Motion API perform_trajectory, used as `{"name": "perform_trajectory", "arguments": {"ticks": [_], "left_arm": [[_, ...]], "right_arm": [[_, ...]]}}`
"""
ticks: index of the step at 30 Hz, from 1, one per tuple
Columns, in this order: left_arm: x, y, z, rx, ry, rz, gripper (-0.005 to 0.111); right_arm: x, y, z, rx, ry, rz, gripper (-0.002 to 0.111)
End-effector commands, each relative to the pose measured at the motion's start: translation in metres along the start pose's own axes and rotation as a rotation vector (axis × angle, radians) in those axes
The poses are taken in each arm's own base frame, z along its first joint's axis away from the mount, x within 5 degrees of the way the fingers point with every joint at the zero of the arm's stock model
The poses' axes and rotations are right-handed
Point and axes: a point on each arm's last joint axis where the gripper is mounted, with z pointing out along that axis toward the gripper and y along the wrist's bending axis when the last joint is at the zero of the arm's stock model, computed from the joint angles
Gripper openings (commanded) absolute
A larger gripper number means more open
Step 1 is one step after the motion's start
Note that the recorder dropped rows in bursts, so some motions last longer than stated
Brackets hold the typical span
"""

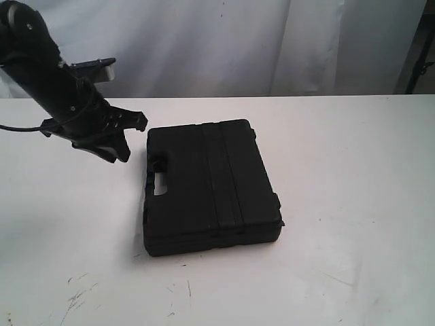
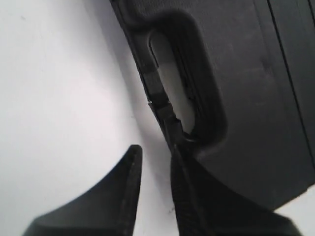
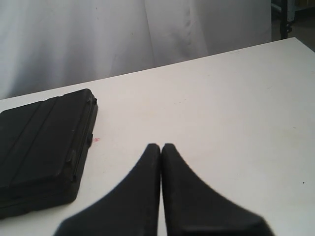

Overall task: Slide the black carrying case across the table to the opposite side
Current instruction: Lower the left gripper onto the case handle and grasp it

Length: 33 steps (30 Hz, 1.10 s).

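Note:
The black carrying case (image 1: 211,187) lies flat on the white table (image 1: 353,170), left of centre, with its handle (image 1: 160,180) facing left. My left gripper (image 1: 134,140) hovers just off the case's far-left corner, beside the handle side. In the left wrist view, this gripper (image 2: 155,150) is open with a narrow gap and bare table between the fingers; one finger sits right by the handle's edge (image 2: 162,105) of the case (image 2: 246,98). My right gripper (image 3: 161,146) is shut and empty, over bare table (image 3: 221,108), apart from the case (image 3: 44,147). It does not show in the exterior view.
A white curtain (image 1: 238,41) hangs behind the table's far edge. A dark stand (image 1: 418,68) is at the far right. Scuff marks (image 1: 78,292) dot the near left tabletop. Wide bare tabletop stretches to the right of the case.

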Motion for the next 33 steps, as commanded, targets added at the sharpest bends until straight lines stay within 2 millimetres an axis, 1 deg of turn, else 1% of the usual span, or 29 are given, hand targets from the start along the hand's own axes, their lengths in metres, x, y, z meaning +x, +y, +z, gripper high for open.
{"name": "perform_trajectory", "arguments": {"ticks": [1, 7, 10, 16, 28, 33], "left_arm": [[-0.014, -0.002, 0.02, 0.025, -0.004, -0.054, 0.022], [-0.016, 0.002, 0.049, 0.051, 0.043, -0.093, 0.022], [-0.017, 0.005, 0.056, 0.046, 0.043, -0.096, 0.022], [-0.02, 0.006, 0.058, 0.036, 0.014, -0.093, 0.022], [-0.018, 0.007, 0.058, 0.028, 0.036, -0.084, 0.022], [-0.02, 0.008, 0.058, 0.022, 0.013, -0.084, 0.022]], "right_arm": [[0.0, -0.001, 0.0, 0.008, -0.006, 0.002, 0.0], [0.0, -0.001, 0.0, 0.008, -0.006, 0.002, 0.0], [0.0, -0.001, 0.0, 0.008, -0.006, 0.002, 0.0], [0.0, -0.001, 0.0, 0.008, -0.006, 0.002, 0.0], [0.0, -0.001, 0.0, 0.008, -0.006, 0.002, 0.0], [0.0, -0.001, 0.0, 0.008, -0.006, 0.002, 0.0]]}}
